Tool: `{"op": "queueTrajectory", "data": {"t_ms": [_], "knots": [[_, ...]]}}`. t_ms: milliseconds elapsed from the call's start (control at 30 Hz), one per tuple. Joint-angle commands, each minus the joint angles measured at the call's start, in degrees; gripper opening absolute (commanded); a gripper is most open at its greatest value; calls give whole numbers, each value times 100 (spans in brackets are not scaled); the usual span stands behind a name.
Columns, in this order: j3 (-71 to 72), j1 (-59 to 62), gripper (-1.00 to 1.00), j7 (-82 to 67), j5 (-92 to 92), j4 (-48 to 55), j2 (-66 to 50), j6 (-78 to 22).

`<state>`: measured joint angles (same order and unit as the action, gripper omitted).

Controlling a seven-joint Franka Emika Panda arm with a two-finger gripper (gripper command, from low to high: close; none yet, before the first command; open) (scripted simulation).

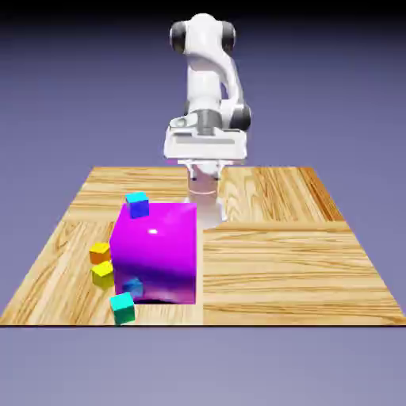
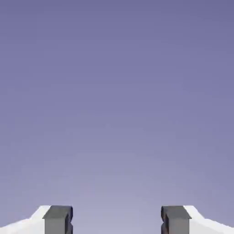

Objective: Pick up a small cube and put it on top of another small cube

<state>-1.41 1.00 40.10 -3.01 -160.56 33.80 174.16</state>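
Arm (image 1: pixel 204 75), white, dark-jointed: one, raised above the far side of the wooden table (image 1: pixel 285 270), bent at its joints, hand end toward the camera.

Gripper (image 1: pixel 207 168), two-fingered: one, at the near end of the arm, its broad white body lying level across the exterior view, fingers side by side. In the hand view the fingertips (image 2: pixel 57 220) stand wide apart, with only blue-violet backdrop (image 2: pixel 117 105) between them; nothing is held.

Small orange cube (image 1: pixel 100 253): one, at the exterior view's left, beside the large magenta cube (image 1: pixel 155 254), well apart from the gripper.

Yellow cube (image 1: pixel 103 274): one, just nearer the camera than the orange.

Blue cube (image 1: pixel 137 204): one, at the magenta cube's upper left corner; whether touching, cannot tell.

Teal cube (image 1: pixel 123 308): one, near the table's front edge.
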Motion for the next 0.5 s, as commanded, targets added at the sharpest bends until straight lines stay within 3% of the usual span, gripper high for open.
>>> {"op": "queueTrajectory", "data": {"t_ms": [0,467], "knots": [[-117,140,0,-195,-249,37,95,13],[-730,3038,0,-749,2878,257,-1492,-2323]]}}
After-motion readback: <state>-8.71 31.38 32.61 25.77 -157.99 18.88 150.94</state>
